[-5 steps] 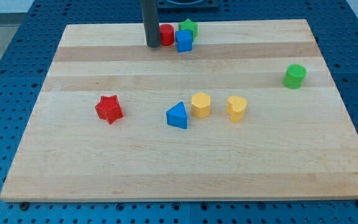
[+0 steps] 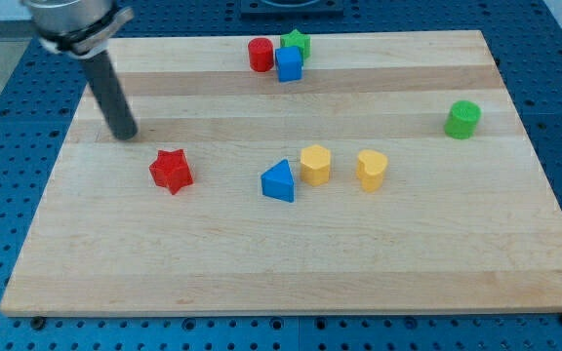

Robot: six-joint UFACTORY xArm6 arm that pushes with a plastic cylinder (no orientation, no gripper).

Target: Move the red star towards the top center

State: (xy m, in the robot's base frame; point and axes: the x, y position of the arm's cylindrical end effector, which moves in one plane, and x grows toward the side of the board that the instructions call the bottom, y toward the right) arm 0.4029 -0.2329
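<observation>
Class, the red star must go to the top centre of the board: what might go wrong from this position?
1. My tip sits up-left of the red star block; pushing from there would likely send it down-right, away from the goal.
2. The red cylinder, blue cube and green star crowd the top centre, risking collisions.

I'm seeing a red cylinder (image 2: 260,55), a green star (image 2: 296,42) and a blue cube (image 2: 289,64) crowding together at the wooden worktop's (image 2: 437,253) top edge. A green cylinder (image 2: 462,119) is sitting alone at the view's right. A blue triangular block (image 2: 279,181) is resting just beside two yellow blocks (image 2: 315,165) (image 2: 371,170) mid-board.
</observation>
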